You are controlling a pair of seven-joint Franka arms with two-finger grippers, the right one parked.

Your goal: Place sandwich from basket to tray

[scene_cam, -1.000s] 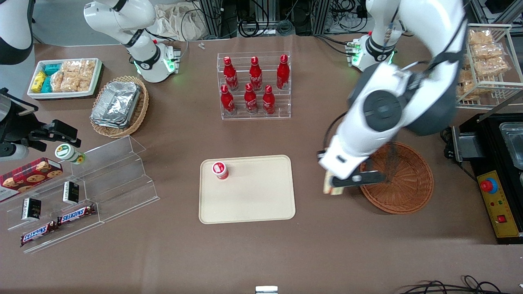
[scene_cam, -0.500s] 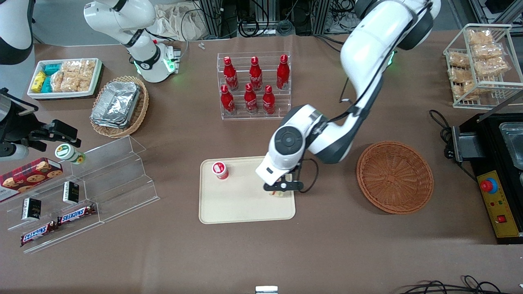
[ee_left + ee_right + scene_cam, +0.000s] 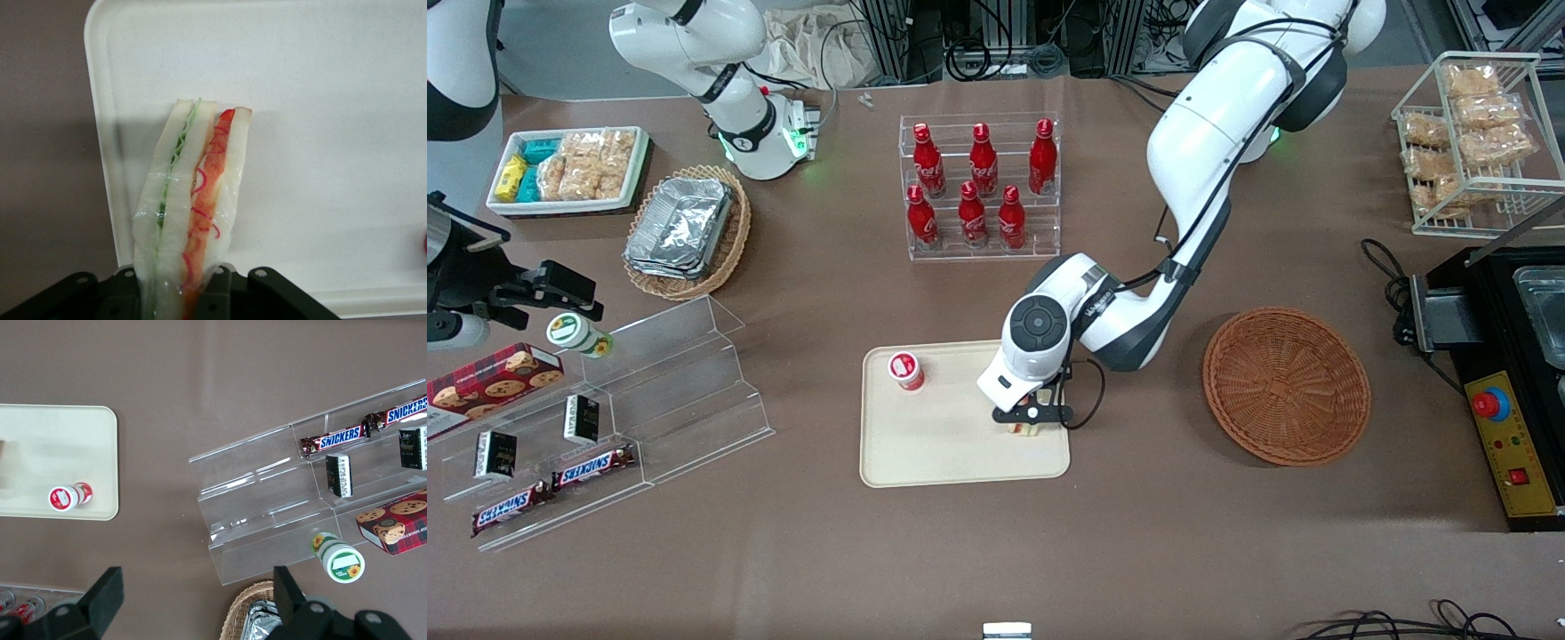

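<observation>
Since a second ago the left arm has swung from the round reddish-brown wicker basket (image 3: 1287, 385) over to the flat beige rectangular plastic tray (image 3: 925, 453); over the last half second it has only sunk a little lower at the tray's edge nearest the basket. Now the black two-finger gripper (image 3: 1032, 415) sits low over that edge, right of centre in the front frame, fingers clamped on the triangular white-bread sandwich (image 3: 190, 200), which hangs point-down from them over the tray near its rim; whether the tip touches the surface cannot be told. Sandwich looks light, soft and squashy, with a glossy clear wrap that is probably slippery; red and green filling shows between the slices. Best hold is flat across the bread faces at the wide end, as it is gripped here, with gentle force or it crushes. Basket in the right middle of the front frame is empty. Tray also carries a small red-and-white capped cup (image 3: 905, 370) near its upper left corner, well apart from the sandwich. Release looks like the next step.
</observation>
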